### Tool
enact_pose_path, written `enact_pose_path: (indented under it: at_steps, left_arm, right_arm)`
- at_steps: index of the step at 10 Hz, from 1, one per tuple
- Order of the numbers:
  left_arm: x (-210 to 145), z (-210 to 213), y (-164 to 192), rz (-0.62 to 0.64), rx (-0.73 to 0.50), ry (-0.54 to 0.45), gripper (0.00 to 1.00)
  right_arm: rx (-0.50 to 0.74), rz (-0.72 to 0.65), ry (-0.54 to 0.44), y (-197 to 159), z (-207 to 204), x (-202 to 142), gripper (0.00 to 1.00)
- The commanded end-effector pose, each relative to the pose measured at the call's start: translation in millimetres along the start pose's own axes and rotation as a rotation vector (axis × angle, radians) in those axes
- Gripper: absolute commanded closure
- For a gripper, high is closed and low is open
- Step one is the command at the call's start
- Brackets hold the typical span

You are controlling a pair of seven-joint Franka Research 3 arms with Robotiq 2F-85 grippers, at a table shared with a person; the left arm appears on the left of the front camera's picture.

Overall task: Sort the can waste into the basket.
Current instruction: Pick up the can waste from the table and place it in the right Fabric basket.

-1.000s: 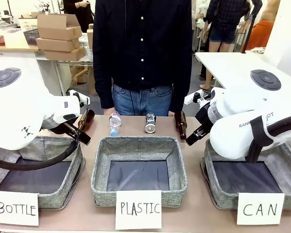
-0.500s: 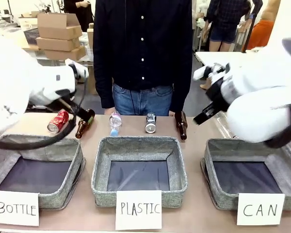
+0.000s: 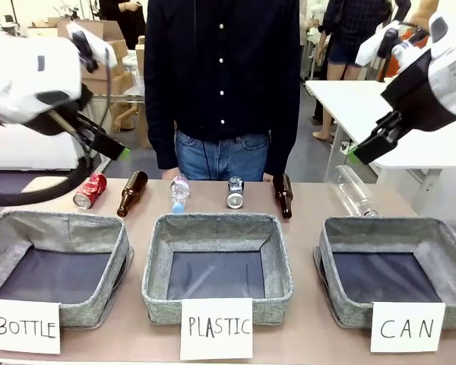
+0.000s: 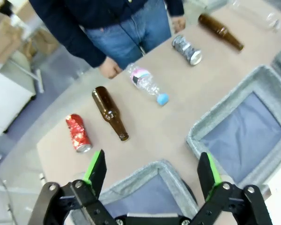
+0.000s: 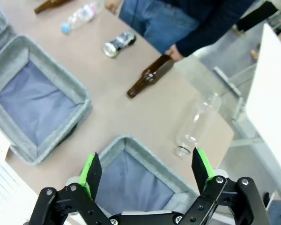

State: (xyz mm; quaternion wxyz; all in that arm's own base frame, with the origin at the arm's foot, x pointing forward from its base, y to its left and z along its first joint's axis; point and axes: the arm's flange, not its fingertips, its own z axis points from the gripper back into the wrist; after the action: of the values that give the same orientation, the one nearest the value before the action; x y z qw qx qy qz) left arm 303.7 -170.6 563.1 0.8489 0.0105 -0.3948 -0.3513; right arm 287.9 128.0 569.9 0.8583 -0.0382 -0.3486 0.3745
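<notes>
Both cans lie on their sides along the far edge of the table [image 3: 304,214], in front of the person [image 3: 222,76] standing there. The red can [image 3: 90,190] is near the far left corner, just beside a brown glass bottle [image 3: 131,193]. The black and silver can [image 3: 235,192] is at the middle of that edge, between a small blue-capped plastic bottle [image 3: 179,192] and a second brown bottle [image 3: 283,195].

The CAN basket [image 3: 380,228] sits at the near right corner with its white card [image 3: 407,327] propped in front, well apart from both cans. A large clear bottle [image 3: 355,190] lies behind it.

The left gripper [image 4: 150,161] hangs above the table's left side with its fingers spread wide and nothing between them. The right gripper [image 5: 145,159] is also raised, over the CAN basket's far rim, spread and empty. The PLASTIC basket [image 3: 216,222] and the BOTTLE basket [image 3: 61,220] line the near edge.
</notes>
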Motion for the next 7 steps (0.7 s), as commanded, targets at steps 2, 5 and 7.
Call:
enact_pose_path:
  at_steps: [2,5,7]
  left_arm:
    - [-14,49,31,0.201,-0.399,-0.159,0.00]
    - [-97,65,94,0.512,-0.606,-0.411,0.00]
    - [-152,57,119,0.707,-0.660,-0.506,0.00]
  right_arm:
    - [0.311,-0.337,-0.085,-21,-4,-4,0.00]
    - [0.796,-0.710,-0.359,-79,10,-73,0.00]
    - [0.836,-0.994,-0.503,-107,19,-114,0.00]
